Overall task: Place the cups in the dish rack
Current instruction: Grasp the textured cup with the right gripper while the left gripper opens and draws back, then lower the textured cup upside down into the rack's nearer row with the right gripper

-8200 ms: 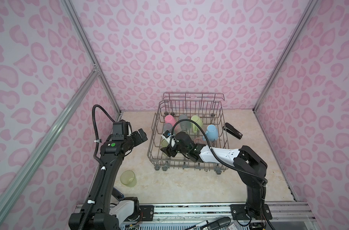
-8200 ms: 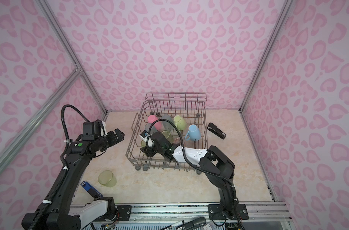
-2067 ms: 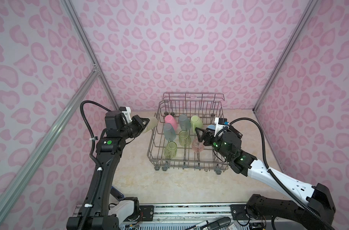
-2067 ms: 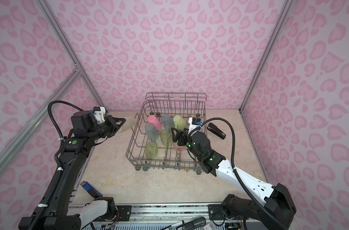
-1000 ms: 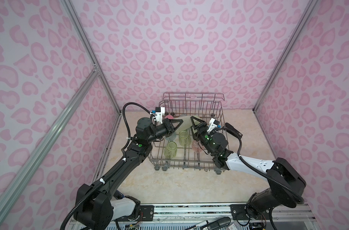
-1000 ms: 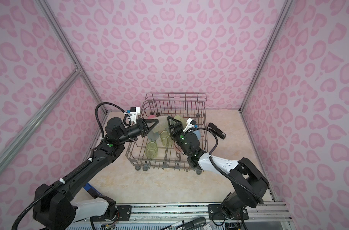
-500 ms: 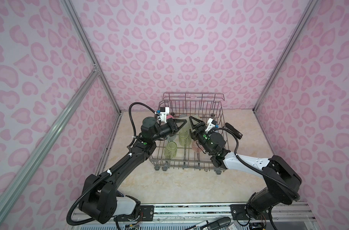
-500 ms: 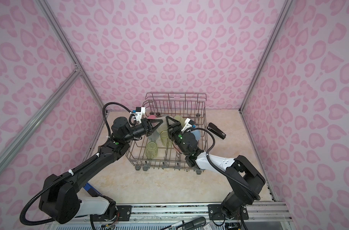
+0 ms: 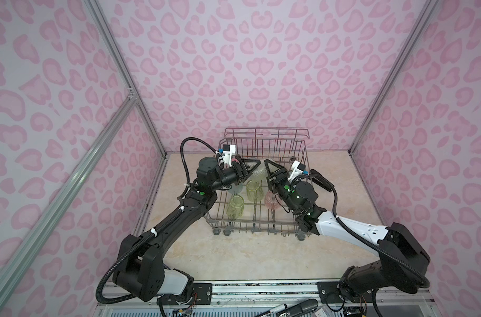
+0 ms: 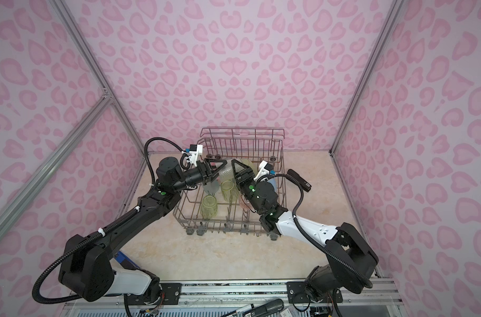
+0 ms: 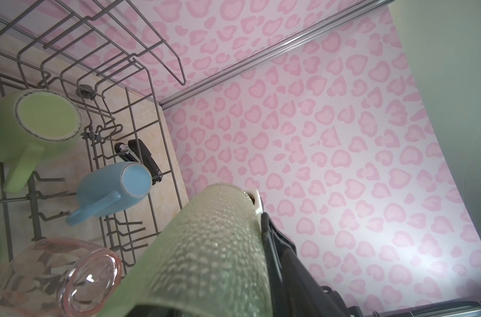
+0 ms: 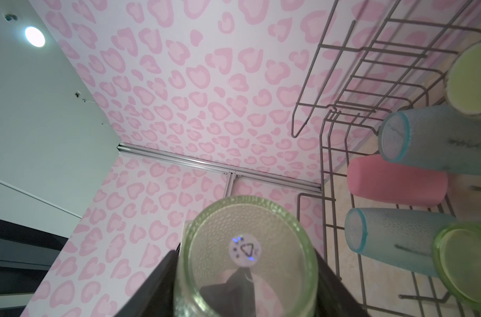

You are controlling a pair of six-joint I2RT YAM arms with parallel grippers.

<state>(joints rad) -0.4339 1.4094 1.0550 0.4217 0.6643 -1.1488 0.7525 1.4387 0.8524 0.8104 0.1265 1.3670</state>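
Right hand (image 9: 269, 168) clamps the pale-green dimpled plastic tumbler (image 12: 246, 219); left hand (image 9: 253, 166) state is unclear. Retreat left slowly before racking it.

A grey wire rack (image 9: 256, 223) stands far back in the middle. A pale green dimpled cup (image 9: 257, 173) lies sideways in the air above it. Inside the rack, bottoms up, are:

- two yellow-green tumblers (image 9: 235, 210), near left
- a clear pink tumbler (image 9: 271, 201), near right
- a green mug (image 11: 39, 120), far side
- a blue mug (image 11: 115, 186), right
- two teal tumblers (image 12: 426, 142) and a solid pink cup (image 12: 396, 182), far left
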